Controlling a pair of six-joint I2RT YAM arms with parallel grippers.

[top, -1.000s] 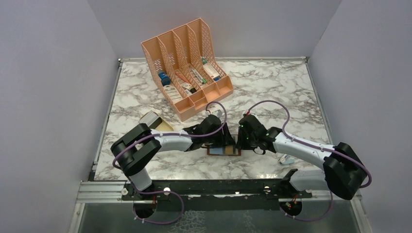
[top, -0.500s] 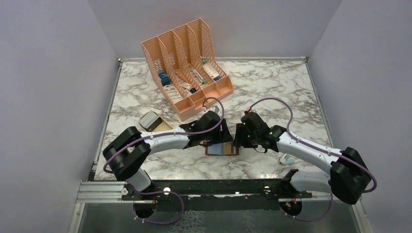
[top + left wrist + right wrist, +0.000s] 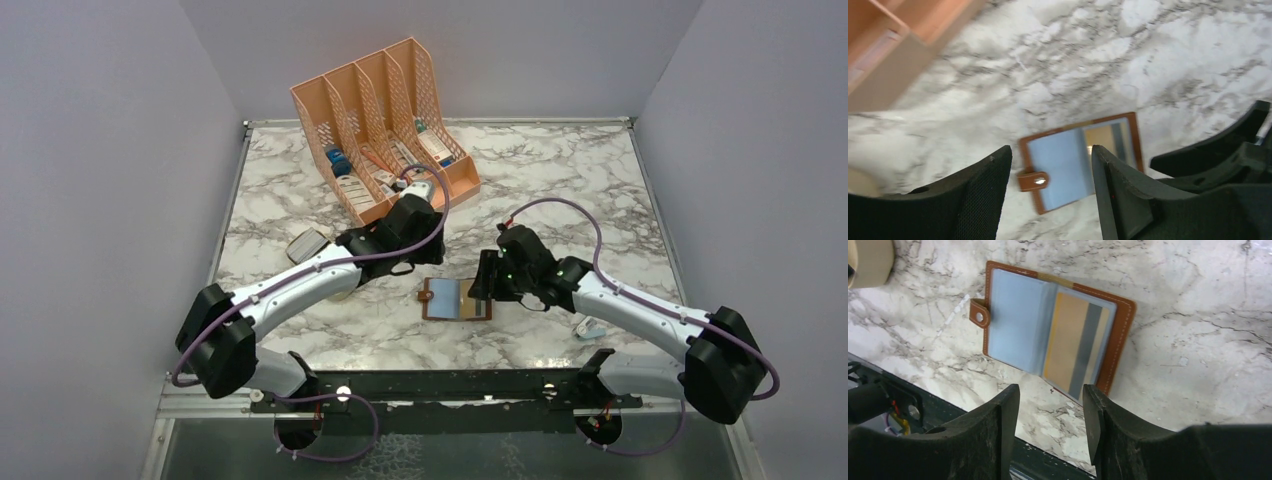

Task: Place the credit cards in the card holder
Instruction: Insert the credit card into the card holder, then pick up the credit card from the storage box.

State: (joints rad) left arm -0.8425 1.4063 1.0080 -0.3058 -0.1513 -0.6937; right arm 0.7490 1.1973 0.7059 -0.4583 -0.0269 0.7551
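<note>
My left hand (image 3: 1048,155) and right hand (image 3: 1050,390) are empty, jaws apart — the card holder (image 3: 1013,320) lies open. I would pin its edge gently

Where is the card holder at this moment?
In the top view the card holder lies open on the marble table near its front edge, just left of the right gripper and in front of the peach organizer.
</note>
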